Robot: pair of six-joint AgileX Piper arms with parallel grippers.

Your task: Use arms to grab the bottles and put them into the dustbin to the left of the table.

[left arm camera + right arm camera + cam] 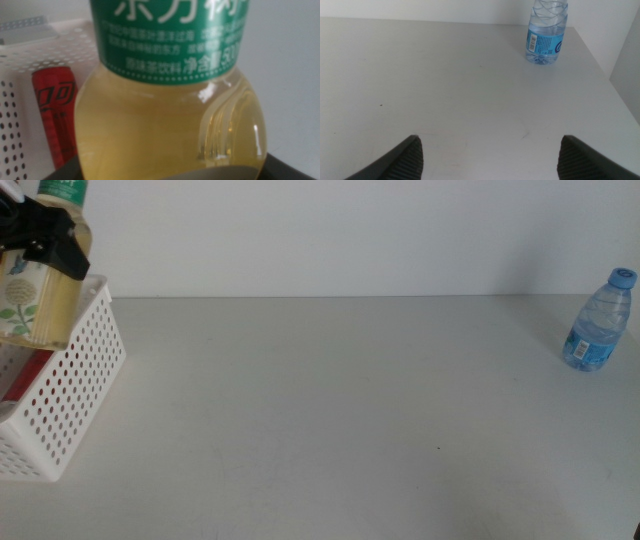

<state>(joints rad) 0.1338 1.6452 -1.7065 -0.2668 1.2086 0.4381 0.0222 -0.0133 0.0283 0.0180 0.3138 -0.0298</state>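
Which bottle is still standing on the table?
The small water bottle with the blue cap. The red can lies in the basket, and the left pincer holds the tea bottle.

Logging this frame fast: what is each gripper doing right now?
Left gripper: shut on the yellow tea bottle, held above the dustbin.
Right gripper: open, holding nothing, over the table.
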